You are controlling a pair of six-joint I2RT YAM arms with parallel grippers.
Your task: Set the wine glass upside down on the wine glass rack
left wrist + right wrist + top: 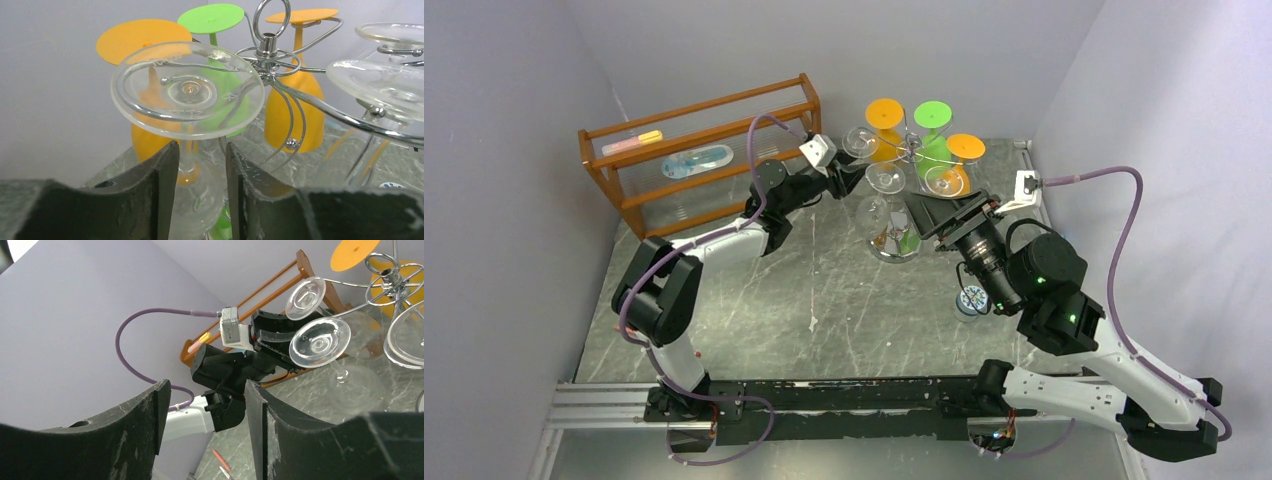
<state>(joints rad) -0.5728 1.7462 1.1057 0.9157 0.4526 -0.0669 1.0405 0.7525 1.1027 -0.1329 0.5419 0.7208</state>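
The wine glass rack (911,150) stands near the far edge of the desk (824,310), a little right of its middle, with its round shiny base (894,246) on the grey marbled top. The wine glass (187,90) hangs upside down on the rack's left side, its clear foot resting flat on top of a curled wire arm and its stem dropping through the curl. The left gripper (202,150) is just below that foot with one finger on each side of the stem. Its jaws are parted wider than the stem: the stem sits close against the left finger, while a clear gap shows before the right one, so nothing is clamped. Other glasses hang foot-up on the same rack: an orange glass (295,105), a green glass (212,18), a second orange one behind the clear foot, and two more clear glasses (382,82) to the right. The right gripper (206,385) is raised beside the rack's right side, its jaws spread fairly wide with nothing between them. A wooden shelf (699,150) occupies the desk's far left corner.
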